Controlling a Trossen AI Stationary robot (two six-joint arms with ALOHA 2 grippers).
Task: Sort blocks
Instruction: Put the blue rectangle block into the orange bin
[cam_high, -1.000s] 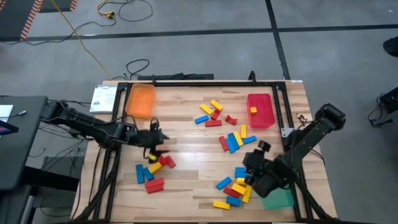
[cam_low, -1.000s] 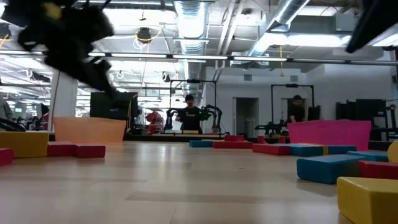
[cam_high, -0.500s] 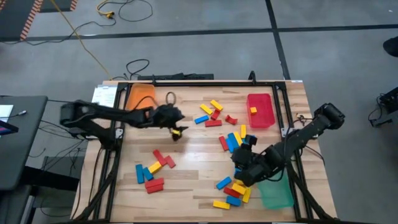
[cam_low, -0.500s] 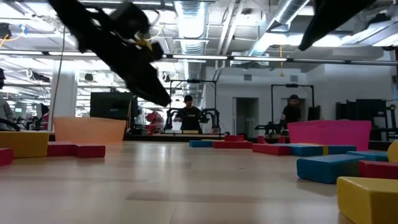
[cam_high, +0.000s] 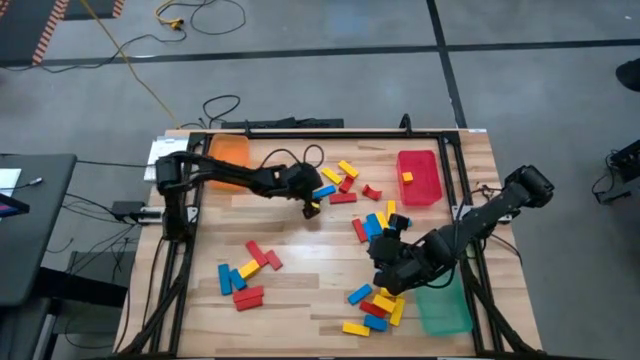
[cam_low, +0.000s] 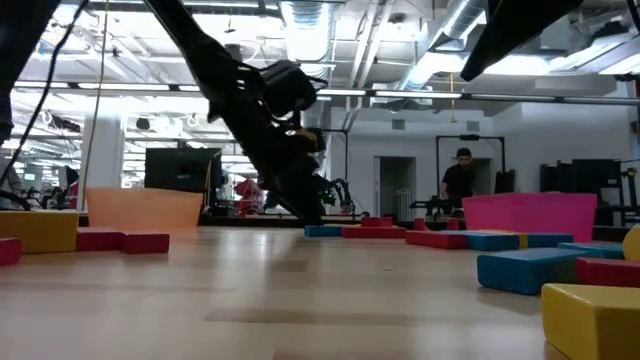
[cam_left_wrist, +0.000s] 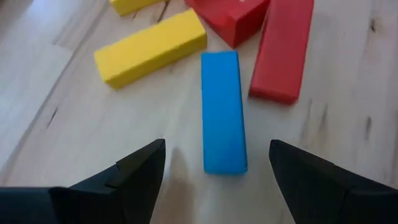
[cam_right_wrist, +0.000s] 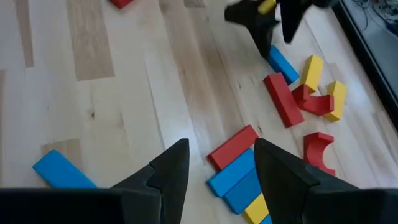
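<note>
Red, yellow and blue blocks lie flat in several loose groups on the table. My left gripper is open and low over the far-middle group. In the left wrist view its fingers stand on either side of the near end of a blue block, apart from it. A yellow block and a red block lie beside the blue one. My right gripper is open above the right-hand blocks. Its wrist view looks over a red block and blue blocks.
An orange tray sits at the far left. A red tray at the far right holds one yellow block. A green tray sits at the near right. More blocks lie near left. Bare wood shows mid-table.
My left gripper has swung from the near-left group of blocks toward the far and right, coming down at the far-middle group. My right gripper has moved from the near-right pile toward the left and far side. No block has moved.
</note>
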